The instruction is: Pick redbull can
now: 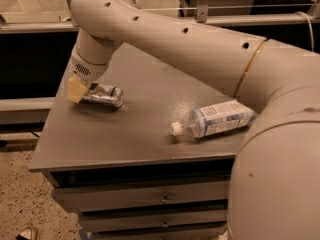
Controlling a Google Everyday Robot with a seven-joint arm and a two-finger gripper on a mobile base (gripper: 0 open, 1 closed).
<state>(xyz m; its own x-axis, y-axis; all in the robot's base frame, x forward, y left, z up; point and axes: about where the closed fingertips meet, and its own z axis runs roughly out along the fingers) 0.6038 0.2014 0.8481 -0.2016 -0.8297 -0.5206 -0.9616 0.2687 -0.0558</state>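
The redbull can point(103, 95), a small shiny silver can, lies on its side near the left edge of the grey cabinet top point(145, 134). My gripper point(80, 89) is down at the can's left end, with a yellowish pad against or just beside it. The can rests on the surface. My cream arm point(190, 44) reaches over from the right and hides the back of the top.
A clear plastic bottle point(215, 121) with a white cap and blue-white label lies on its side at the right. Drawers point(160, 199) are below the front edge. The top drops off to the floor at the left point(20, 194).
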